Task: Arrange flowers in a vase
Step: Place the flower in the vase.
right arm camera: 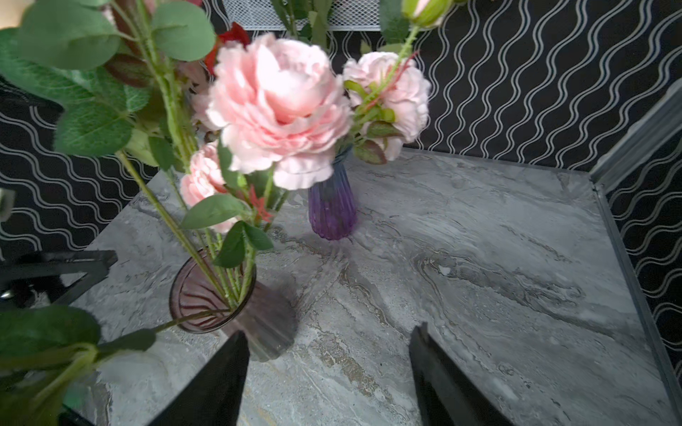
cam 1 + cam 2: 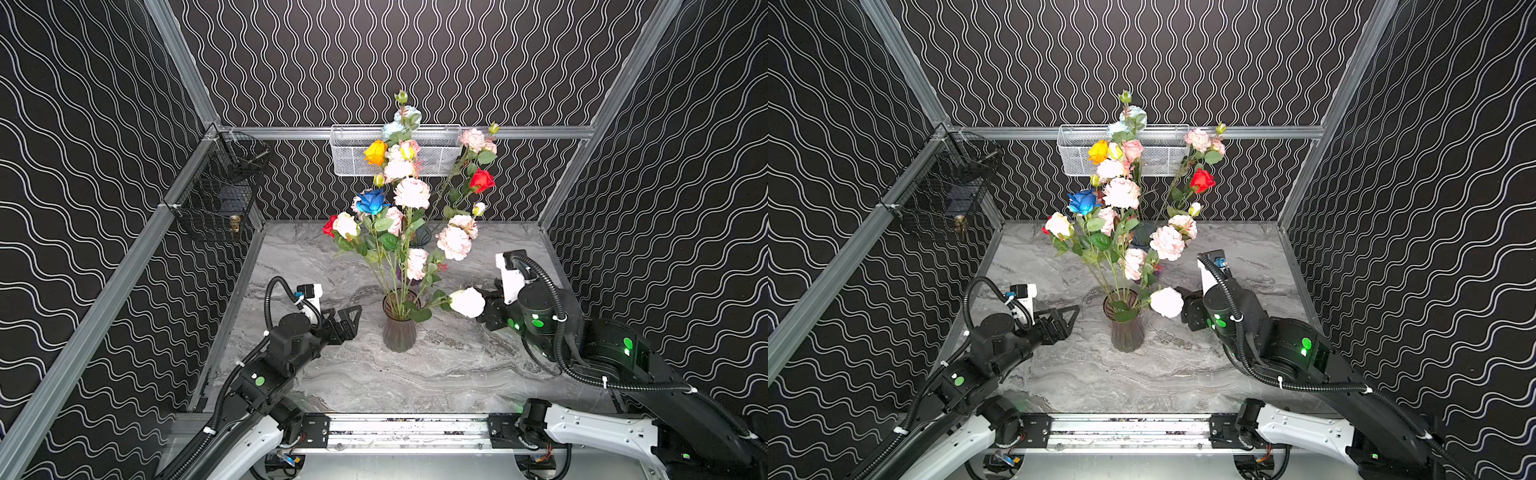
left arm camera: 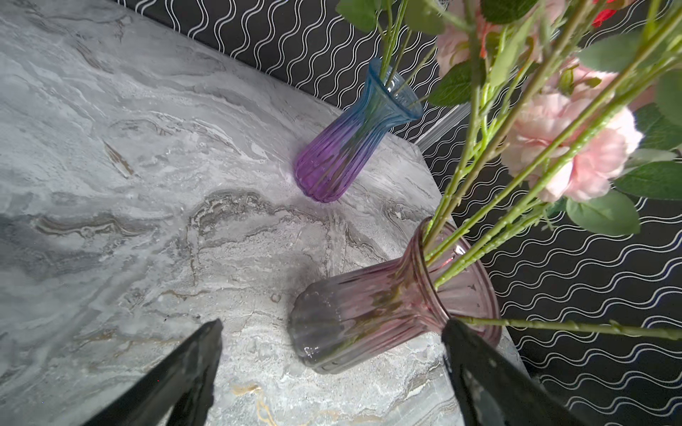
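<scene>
While the arms flank the smoky pink vase (image 2: 399, 328) at mid-table (image 2: 415, 374), the flowers (image 2: 411, 193) stand in it, stems fanning up and back. Left gripper (image 2: 354, 322): jaws spread, empty, near the vase's left side, not touching. Right gripper (image 1: 330, 330): fingers apart, nothing between them, on the vase's right. One white rose (image 2: 467, 302) droops over the rim, bloom right against that gripper; contact unclear. More stems sit in the blue-purple vase (image 3: 354, 136) behind.

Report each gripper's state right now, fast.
Left gripper: open, holding nothing.
Right gripper: open, holding nothing.
</scene>
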